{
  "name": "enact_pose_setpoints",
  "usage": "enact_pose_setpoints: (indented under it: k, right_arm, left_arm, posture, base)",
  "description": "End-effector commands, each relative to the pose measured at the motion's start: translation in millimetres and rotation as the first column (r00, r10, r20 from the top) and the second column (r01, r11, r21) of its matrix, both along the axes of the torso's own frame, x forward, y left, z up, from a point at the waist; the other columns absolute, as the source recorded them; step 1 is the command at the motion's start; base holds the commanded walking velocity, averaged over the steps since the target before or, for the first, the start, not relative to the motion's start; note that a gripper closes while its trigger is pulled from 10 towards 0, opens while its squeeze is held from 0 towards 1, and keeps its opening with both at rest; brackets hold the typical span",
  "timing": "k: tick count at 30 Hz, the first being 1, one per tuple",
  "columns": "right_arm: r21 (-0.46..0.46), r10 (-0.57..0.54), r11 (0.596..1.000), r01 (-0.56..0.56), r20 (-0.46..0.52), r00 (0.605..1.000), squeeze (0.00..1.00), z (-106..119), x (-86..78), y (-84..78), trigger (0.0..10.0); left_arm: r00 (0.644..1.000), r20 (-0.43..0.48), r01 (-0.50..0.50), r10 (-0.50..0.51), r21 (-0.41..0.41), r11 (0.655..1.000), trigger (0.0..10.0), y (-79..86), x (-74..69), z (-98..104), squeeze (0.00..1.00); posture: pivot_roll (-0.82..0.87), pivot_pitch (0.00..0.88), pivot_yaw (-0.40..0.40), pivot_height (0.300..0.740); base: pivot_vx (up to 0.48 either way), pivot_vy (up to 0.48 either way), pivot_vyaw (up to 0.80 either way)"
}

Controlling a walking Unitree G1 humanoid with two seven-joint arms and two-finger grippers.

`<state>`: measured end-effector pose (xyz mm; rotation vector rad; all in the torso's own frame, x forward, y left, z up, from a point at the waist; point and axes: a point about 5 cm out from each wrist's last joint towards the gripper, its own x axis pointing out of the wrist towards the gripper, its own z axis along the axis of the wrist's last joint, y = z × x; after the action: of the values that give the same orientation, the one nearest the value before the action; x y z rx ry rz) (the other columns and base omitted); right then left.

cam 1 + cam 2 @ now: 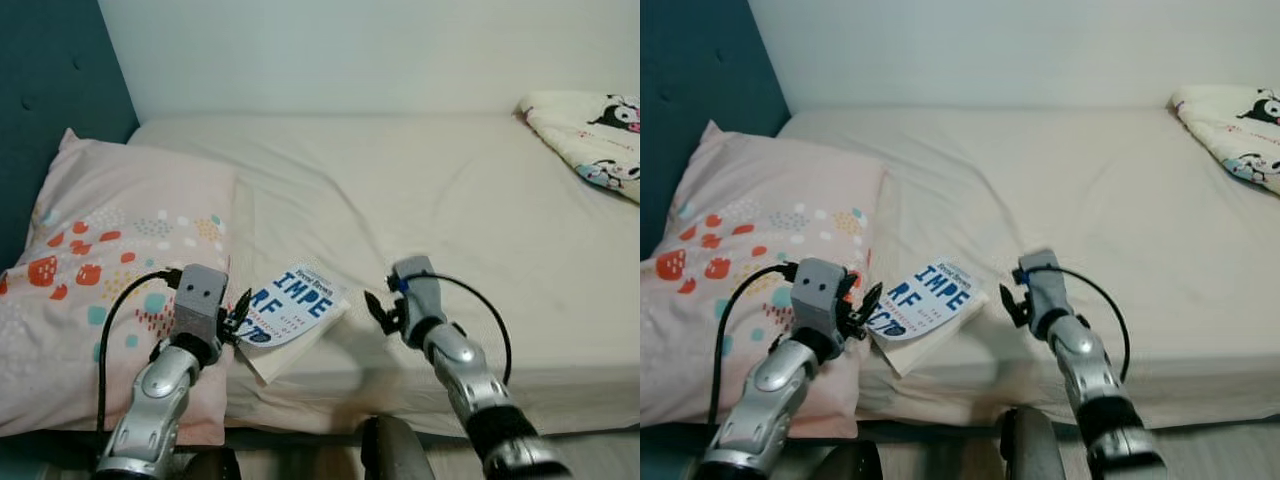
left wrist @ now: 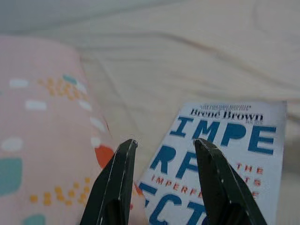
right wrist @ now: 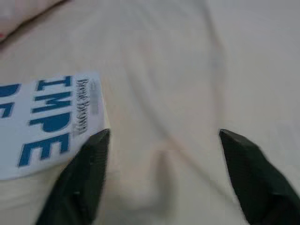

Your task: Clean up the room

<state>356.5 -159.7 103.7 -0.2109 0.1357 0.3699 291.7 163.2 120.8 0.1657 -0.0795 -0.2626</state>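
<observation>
Pillow (image 1: pixel 110 270) crowds book (image 1: pixel 295 305) left edge; bed (image 1: pixel 460 200) rightward bare.

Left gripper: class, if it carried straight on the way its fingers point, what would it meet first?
Most likely the wall behind the bed: the open left gripper points nearly level over the book's cover beside the pillow; depth is unclear.

Cream-sheeted bed (image 1: pixel 450 210) with pink patterned pillow (image 1: pixel 100 270), white blue-lettered book (image 1: pixel 295 305) beside pillow, cartoon-print blanket (image 1: pixel 590 135) far from pillow.

You see a glossy paper book (image 1: pixel 295 306) on matt, creased cloth sheet (image 1: pixel 450 200); soft printed cloth pillow (image 1: pixel 110 270) at left.
</observation>
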Motion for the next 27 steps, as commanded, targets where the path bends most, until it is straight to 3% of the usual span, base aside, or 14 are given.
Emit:
enact_pose_setpoints:
  k: [1, 8, 13, 14, 18, 20, 25, 26, 27]
  right_arm:
    - [0.016, 0.011, 1.000, -0.011, -0.029, 1.000, 1.00, -7, -2.7, -0.2, 10.0]
    - [0.101, -0.017, 0.995, 0.021, -0.040, 0.999, 1.00, 7, 14.4, 0.4, 10.0]
    - [0.275, -0.081, 0.956, 0.098, -0.073, 0.994, 1.00, 15, 21.6, -2.9, 10.0]
    - [0.275, -0.081, 0.956, 0.098, -0.073, 0.994, 1.00, 15, 21.6, -2.9, 10.0]
    - [0.361, -0.107, 0.920, 0.153, -0.144, 0.984, 1.00, 15, 25.3, -2.6, 10.0]
    - [0.395, -0.095, 0.898, 0.193, -0.254, 0.962, 1.00, 4, 23.1, 2.1, 10.0]
    - [0.412, -0.084, 0.888, 0.202, -0.286, 0.955, 1.00, 1, 21.9, 4.3, 10.0]
    - [0.425, -0.072, 0.881, 0.207, -0.313, 0.947, 0.50, -2, 20.9, 6.5, 10.0]
    - [0.425, -0.072, 0.881, 0.207, -0.313, 0.947, 0.50, -2, 20.9, 6.5, 10.0]
  left_arm:
    - [1.000, 0.003, 0.006, -0.006, 0.036, 0.999, 10.0, 3.8, -2.8, 0, 0.00]
    - [0.998, 0.055, 0.009, -0.013, 0.079, 0.997, 10.0, 14.0, -17.4, 13, 0.00]
    - [0.998, 0.003, 0.067, -0.068, 0.099, 0.993, 10.0, 15.2, -29.3, 10, 0.00]
    - [0.998, 0.003, 0.067, -0.068, 0.099, 0.993, 10.0, 15.2, -29.3, 10, 0.00]
    - [0.995, -0.040, 0.093, -0.090, 0.092, 0.991, 10.0, 18.2, -38.8, 7, 0.00]
    - [0.994, -0.052, 0.102, -0.098, 0.090, 0.991, 10.0, 19.5, -44.0, 7, 0.00]
    - [0.993, -0.055, 0.106, -0.101, 0.089, 0.990, 10.0, 19.7, -45.6, 8, 0.00]
    - [0.992, -0.059, 0.112, -0.107, 0.089, 0.990, 10.0, 19.6, -47.9, 9, 0.00]
    - [0.992, -0.059, 0.112, -0.107, 0.089, 0.990, 10.0, 19.6, -47.9, 9, 0.00]
  posture:
    - [0.04, 0.215, -0.057, 0.566]
    - [0.10, 0.269, -0.090, 0.566]
    - [0.13, 0.278, -0.093, 0.566]
    - [0.13, 0.278, -0.093, 0.566]
    - [0.17, 0.284, -0.091, 0.566]
    - [0.19, 0.289, -0.089, 0.566]
    - [0.19, 0.290, -0.089, 0.566]
    - [0.20, 0.292, -0.088, 0.566]
    - [0.20, 0.292, -0.088, 0.566]
  base:
    - [0.000, 0.000, 0.00]
    - [0.000, 0.000, 0.00]
    - [0.000, 0.000, 0.00]
    - [0.000, 0.000, 0.00]
    - [0.000, 0.000, 0.00]
    - [0.000, 0.000, 0.00]
    - [0.000, 0.000, 0.00]
    - [0.000, 0.000, 0.00]
    - [0.000, 0.000, 0.00]
